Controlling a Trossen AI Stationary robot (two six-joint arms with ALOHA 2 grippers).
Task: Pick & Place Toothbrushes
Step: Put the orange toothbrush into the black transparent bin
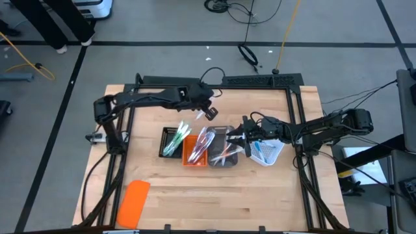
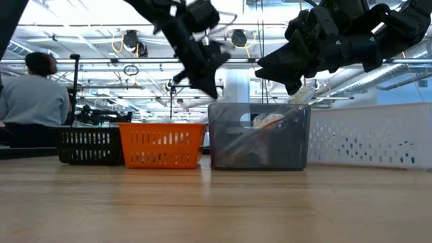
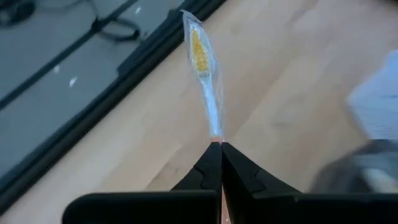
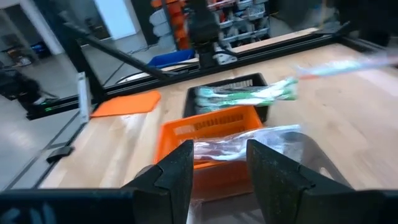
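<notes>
High view: the left end effector (image 1: 209, 112) hangs just behind the orange tray (image 1: 194, 149) and grey tray (image 1: 224, 147); the right end effector (image 1: 238, 138) hovers over the grey tray's edge.

Left wrist view: its jaws are clamped on a wrapped toothbrush (image 3: 202, 65), long axis pointing straight ahead.

Right wrist view: its fingers (image 4: 177, 168) stand apart, holding nothing.

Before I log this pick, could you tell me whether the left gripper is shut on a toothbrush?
Yes, shut on one. In its wrist view the left gripper has its fingertips pressed together, with a wrapped toothbrush sticking out from between them above the table.
</notes>
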